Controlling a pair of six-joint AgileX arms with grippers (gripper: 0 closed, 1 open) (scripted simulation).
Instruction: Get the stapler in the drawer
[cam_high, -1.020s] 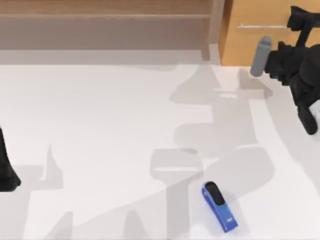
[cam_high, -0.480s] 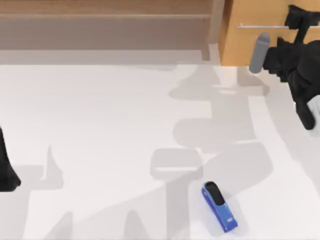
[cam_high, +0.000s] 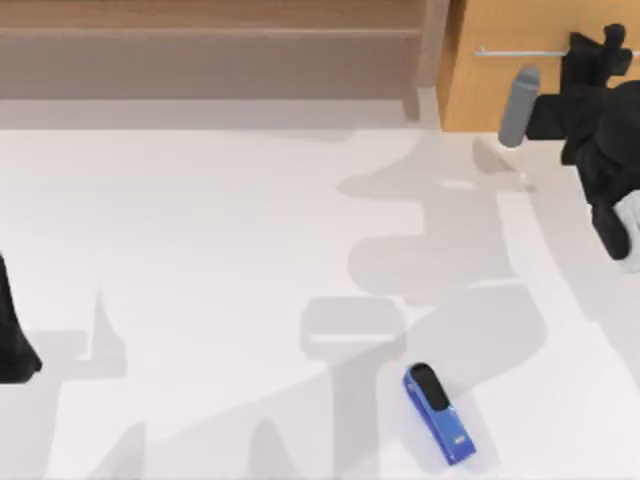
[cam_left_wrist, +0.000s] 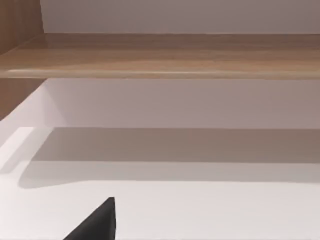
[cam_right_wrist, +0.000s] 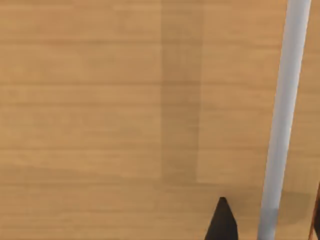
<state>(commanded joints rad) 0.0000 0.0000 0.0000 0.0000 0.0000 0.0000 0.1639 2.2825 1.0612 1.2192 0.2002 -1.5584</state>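
Stapler (cam_high: 438, 413) on table, well apart from right jaws (cam_high: 590, 50) at drawer (cam_high: 500, 85).

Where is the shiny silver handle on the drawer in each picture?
Top view: the handle runs along the drawer front at the far right, by the right end effector.
Left wrist view: not in it.
Right wrist view: the handle crosses the wood.
Shared landmark: the tan drawer front.
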